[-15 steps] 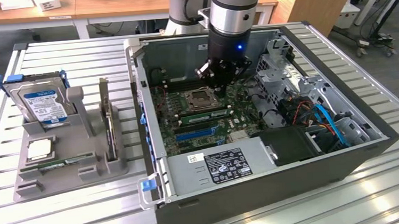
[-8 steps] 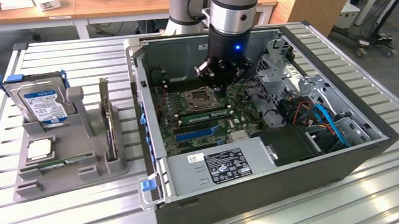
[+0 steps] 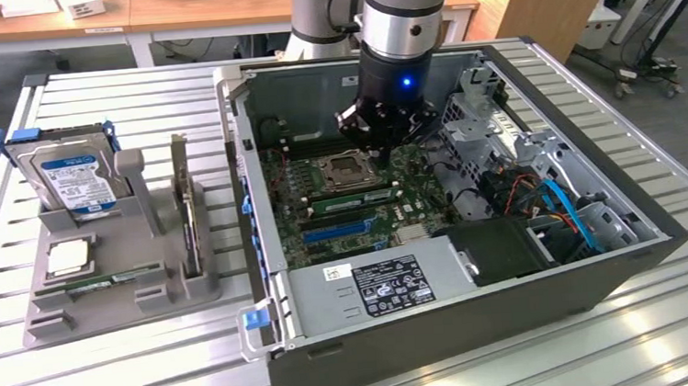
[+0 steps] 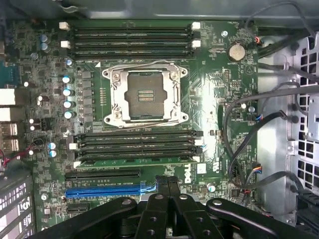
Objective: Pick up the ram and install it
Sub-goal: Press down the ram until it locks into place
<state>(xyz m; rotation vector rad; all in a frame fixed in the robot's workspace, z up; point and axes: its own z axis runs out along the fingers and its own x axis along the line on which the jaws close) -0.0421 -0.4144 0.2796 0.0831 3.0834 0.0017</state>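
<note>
Black tool [image 4: 167, 186] hangs inside open grey computer box [image 3: 478, 321] on silver slatted table [image 3: 116, 100]. Tool fingers [image 4: 160, 188] pressed together, nothing between them.

Long thin green ram stick [image 4: 134, 162] sits in last black slot below square silver chip socket [image 4: 144, 94], next to long blue slot [image 4: 107, 190]. Looks put in; cannot tell if clicked all the way.

Good way, my guess: push straight down on stick, even at both ends, not tilted. White end clips [image 4: 73, 146] should snap shut. Keep off black wires [image 4: 249, 129].
</note>
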